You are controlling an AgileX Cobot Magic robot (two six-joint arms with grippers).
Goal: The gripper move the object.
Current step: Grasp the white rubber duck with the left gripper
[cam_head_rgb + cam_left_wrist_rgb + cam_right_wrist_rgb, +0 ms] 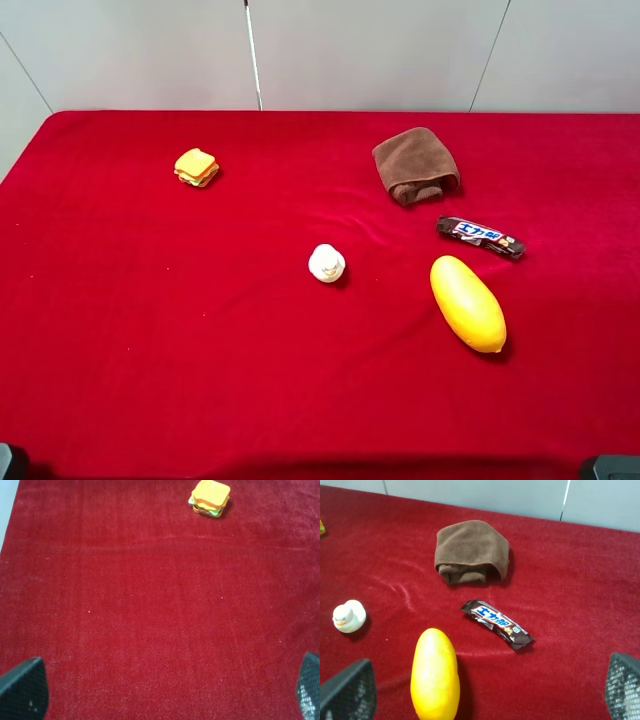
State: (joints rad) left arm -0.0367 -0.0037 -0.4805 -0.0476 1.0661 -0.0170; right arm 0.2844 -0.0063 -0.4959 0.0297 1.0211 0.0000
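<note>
The object (326, 263) is a small cream-white rounded lump on the red cloth near the middle of the table. In the right wrist view the object (349, 616) shows an orange beak, like a toy duck. My right gripper (485, 695) is open and empty, its fingers (347, 690) wide apart, well short of the object. My left gripper (165, 700) is open and empty over bare cloth, with its fingers (22, 690) at the view's corners. The object does not show in the left wrist view.
A large yellow oval fruit (467, 303) lies right of the object. A dark candy bar (480, 237) and a folded brown cloth (416, 165) lie behind the fruit. An orange-yellow toy sandwich (197, 166) sits at the back left. The red cloth (150, 330) covers the table.
</note>
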